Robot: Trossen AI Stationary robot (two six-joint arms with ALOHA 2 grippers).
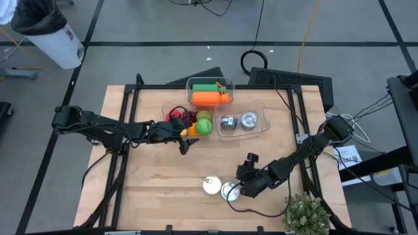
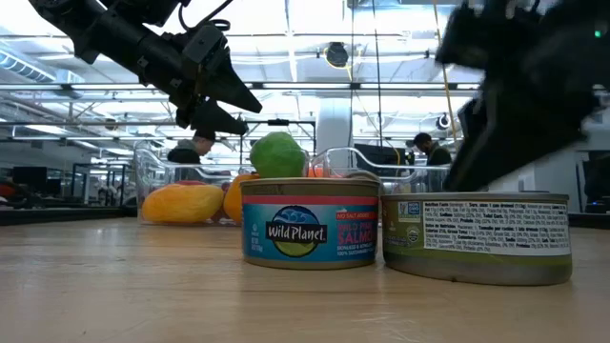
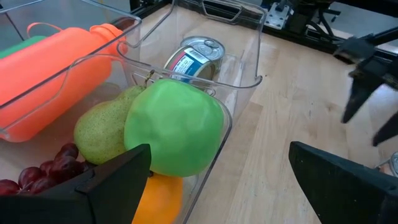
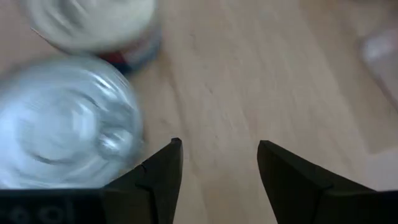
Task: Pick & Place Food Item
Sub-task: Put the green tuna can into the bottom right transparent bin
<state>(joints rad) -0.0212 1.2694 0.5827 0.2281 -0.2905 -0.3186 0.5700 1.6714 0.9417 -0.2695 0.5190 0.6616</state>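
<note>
Two tins, the salmon can (image 2: pixel 310 223) and a second can (image 2: pixel 477 236), stand touching before a fruit-filled clear bin (image 2: pixel 157 171).

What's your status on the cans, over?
Right end effector open, empty, beside two cans near table front. Left end effector open, empty, by fruit bin. Nothing in the way.

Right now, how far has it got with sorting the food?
Looks partly done: two cans lie in one clear bin, fruit in the next. In hand: nothing gripped. The right gripper hangs open beside the two cans left on the table; the left gripper is open by the fruit bin. Left: picking up those two cans.
</note>
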